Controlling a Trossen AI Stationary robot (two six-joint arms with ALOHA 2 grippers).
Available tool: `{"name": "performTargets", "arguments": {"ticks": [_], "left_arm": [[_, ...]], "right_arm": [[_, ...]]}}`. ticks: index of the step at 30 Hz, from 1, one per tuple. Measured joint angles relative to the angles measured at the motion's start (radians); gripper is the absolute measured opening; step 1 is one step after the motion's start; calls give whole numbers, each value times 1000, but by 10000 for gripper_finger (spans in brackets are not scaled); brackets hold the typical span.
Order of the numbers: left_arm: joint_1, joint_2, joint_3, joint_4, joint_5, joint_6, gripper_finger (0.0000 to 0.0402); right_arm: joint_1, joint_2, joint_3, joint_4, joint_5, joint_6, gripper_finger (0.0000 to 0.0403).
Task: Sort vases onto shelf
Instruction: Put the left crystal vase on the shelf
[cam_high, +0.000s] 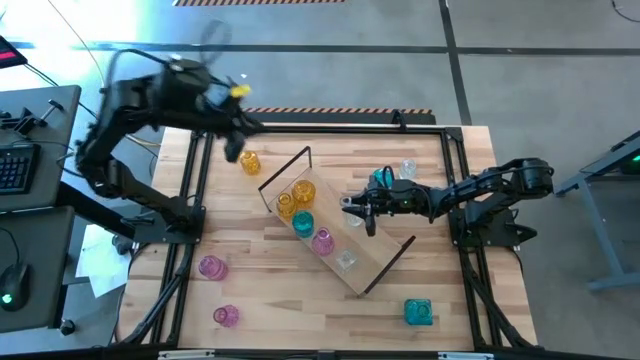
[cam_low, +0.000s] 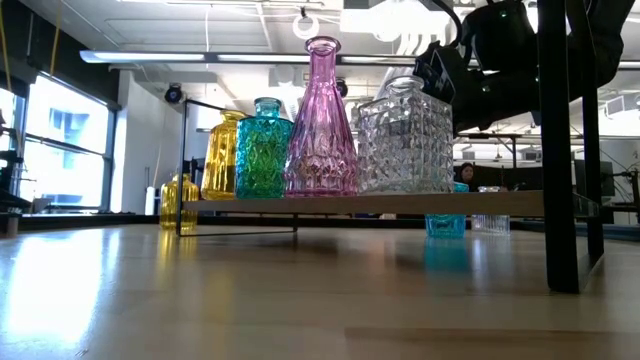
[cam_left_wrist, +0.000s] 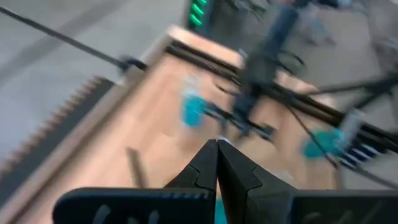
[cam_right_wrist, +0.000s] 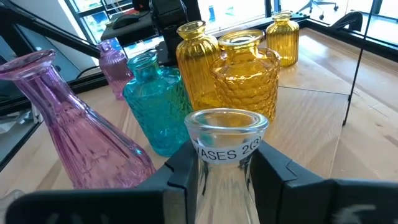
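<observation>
The shelf lies slantwise mid-table and carries two amber vases, a teal vase, a tall pink vase and a clear vase; all stand on their bases. My right gripper is over the shelf's far side, shut on another clear vase beside the pink vase and the teal one. My left gripper is shut and empty, high in the air. My right gripper pinches the clear vase's neck just under the rim, one finger on each side. It comes level from the table's right side. The vase stands upright; its base is hidden, so I cannot tell whether it rests on the shelf.
Loose on the table are a teal vase and a clear one far right, a teal cube vase near right, and two pink vases near left. Black frame loops rise at the shelf's ends.
</observation>
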Motion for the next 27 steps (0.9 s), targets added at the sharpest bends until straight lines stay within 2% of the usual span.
{"name": "performTargets", "arguments": {"ticks": [10,18,23,27], "left_arm": [[-148,260,-2,3,-32,56,0],[-169,439,-2,66,-25,65,0],[-161,505,-1,150,45,42,0],[-166,571,-2,133,53,29,0]], "right_arm": [[0,0,0,0,-1,0,81],[0,0,0,0,-1,0,81],[1,0,0,0,-2,-1,81],[1,0,0,0,-2,-3,81]]}}
